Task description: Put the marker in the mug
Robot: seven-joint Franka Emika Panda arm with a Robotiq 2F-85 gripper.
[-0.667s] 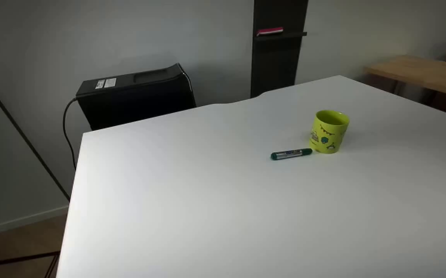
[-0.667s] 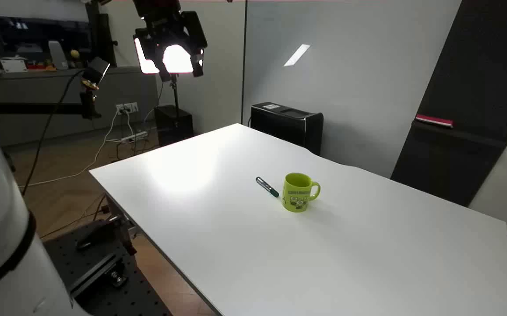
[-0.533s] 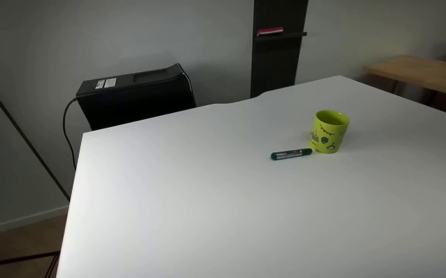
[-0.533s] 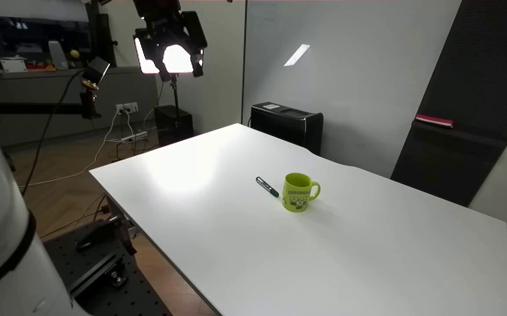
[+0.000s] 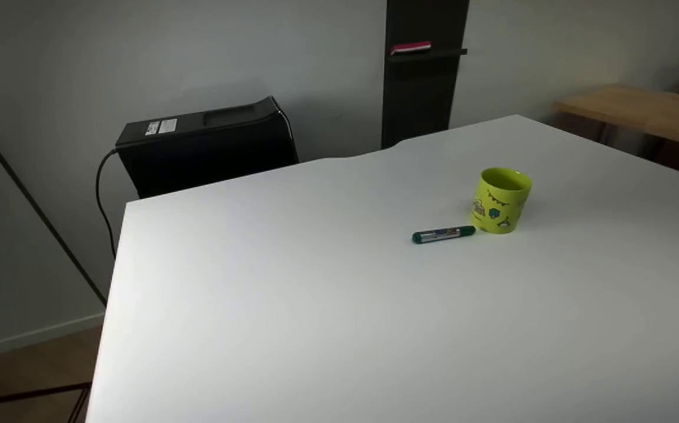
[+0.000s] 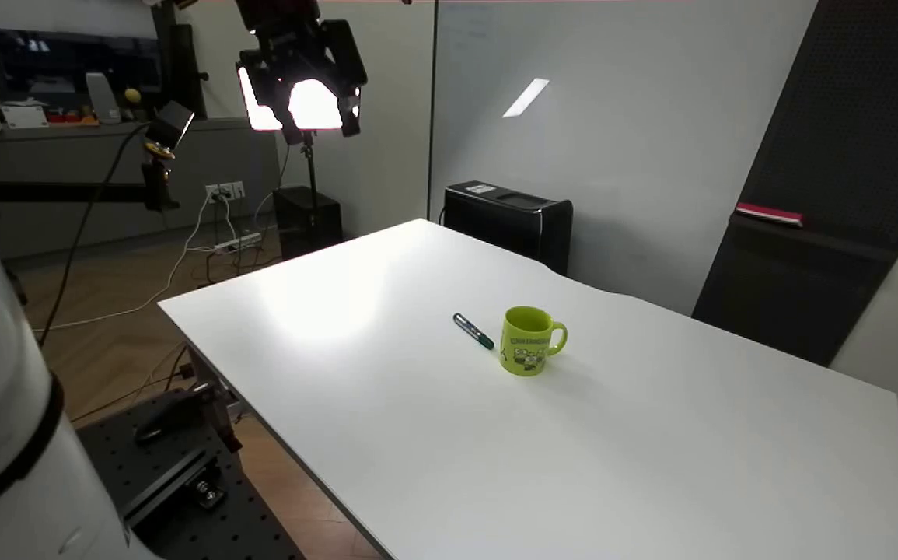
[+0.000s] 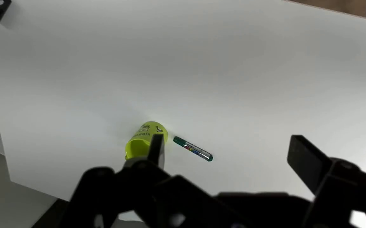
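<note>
The marker [image 5: 444, 234] is short, dark green at both ends, with a silver label. It lies flat on the white table beside the mug [image 5: 501, 202]. The mug is yellow-green with dark drawings and stands upright. In an exterior view the marker [image 6: 473, 331] lies left of the mug [image 6: 525, 346], whose handle points right. My gripper [image 6: 322, 124] is high above the table in that view, open and empty. In the wrist view the fingers [image 7: 227, 142] are wide apart; the marker [image 7: 193, 148] shows between them far below, and one finger partly hides the mug [image 7: 148, 133].
The white table [image 5: 292, 305] fills much of both exterior views. A black box-shaped device [image 5: 207, 147] stands behind its far edge. A wooden table [image 5: 645, 111] is at the back right. The white arm base [image 6: 21, 435] stands by the near left edge in an exterior view.
</note>
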